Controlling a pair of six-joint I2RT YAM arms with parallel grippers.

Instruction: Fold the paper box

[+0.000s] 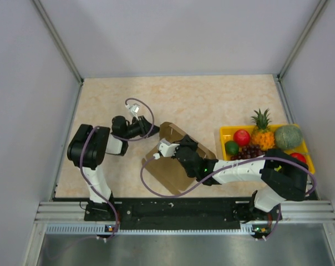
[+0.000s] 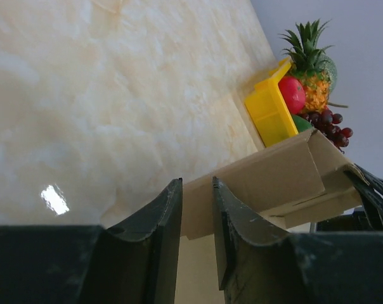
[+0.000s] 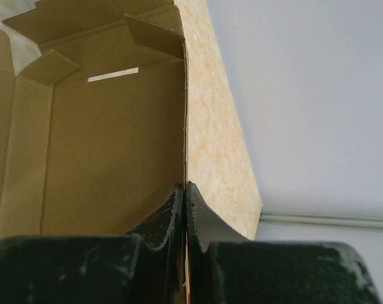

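Right gripper [image 3: 185, 187] pinches a box [image 3: 109, 145] wall; left gripper [image 2: 196, 185] is a little bit open.
Half folded, the box sits on the table [image 1: 212, 100] between the two arms. Its flap [image 2: 286, 177] lies just right of the left gripper, lined up with the thin gap between those fingers; I cannot tell if they touch it. Left arm reaches low and sideways toward it. Right arm stretches left across the box.

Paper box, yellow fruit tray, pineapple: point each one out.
paper box [image 1: 167, 173], top external view, near flat panel
yellow fruit tray [image 2: 267, 114], left wrist view, side wall
pineapple [image 1: 263, 138], top external view, fruit body
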